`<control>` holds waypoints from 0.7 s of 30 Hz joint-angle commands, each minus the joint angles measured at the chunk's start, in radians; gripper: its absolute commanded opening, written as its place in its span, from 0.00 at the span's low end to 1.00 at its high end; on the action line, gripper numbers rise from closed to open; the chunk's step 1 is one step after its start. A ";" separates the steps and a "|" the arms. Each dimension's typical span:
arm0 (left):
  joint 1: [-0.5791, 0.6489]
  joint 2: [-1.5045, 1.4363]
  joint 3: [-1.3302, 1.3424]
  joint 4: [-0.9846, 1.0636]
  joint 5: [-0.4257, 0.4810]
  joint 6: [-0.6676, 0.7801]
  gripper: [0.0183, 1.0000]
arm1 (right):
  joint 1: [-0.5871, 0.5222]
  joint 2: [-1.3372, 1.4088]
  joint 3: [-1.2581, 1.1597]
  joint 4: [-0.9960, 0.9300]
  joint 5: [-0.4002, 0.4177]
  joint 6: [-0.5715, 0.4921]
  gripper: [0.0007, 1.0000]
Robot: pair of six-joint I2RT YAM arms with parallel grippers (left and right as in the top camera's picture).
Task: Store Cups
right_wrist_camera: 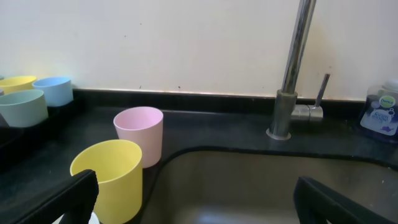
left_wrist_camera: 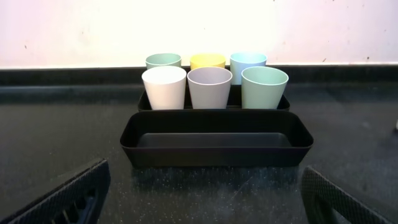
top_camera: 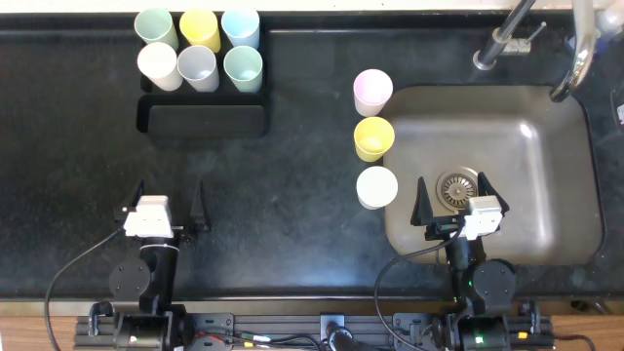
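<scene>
The pink cup (top_camera: 372, 91), yellow cup (top_camera: 373, 137) and white cup (top_camera: 376, 186) stood in a column right of centre in the top view, along the left rim of the sink (top_camera: 546, 185); the empty tray (top_camera: 202, 119) lay upper left. The left gripper (top_camera: 169, 198) and right gripper (top_camera: 452, 195) gaped wide, empty. A clumsy approach might knock a cup into the basin.

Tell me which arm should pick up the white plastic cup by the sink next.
Right. Its open gripper hangs over the stainless steel sink, right beside the white plastic cup; the left gripper, also open, faces the black plastic trays, farther away.
</scene>
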State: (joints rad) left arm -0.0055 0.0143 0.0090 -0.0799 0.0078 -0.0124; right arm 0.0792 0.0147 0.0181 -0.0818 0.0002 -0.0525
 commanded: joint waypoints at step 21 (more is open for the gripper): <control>-0.535 1.889 2.230 -1.149 -0.089 -0.454 1.00 | 0.001 -0.010 -0.013 0.005 -0.003 0.008 1.00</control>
State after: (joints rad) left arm -0.4564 1.8015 2.0609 -1.1576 0.0280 -0.4068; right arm 0.0792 0.0139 0.0181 -0.0826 0.0002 -0.0517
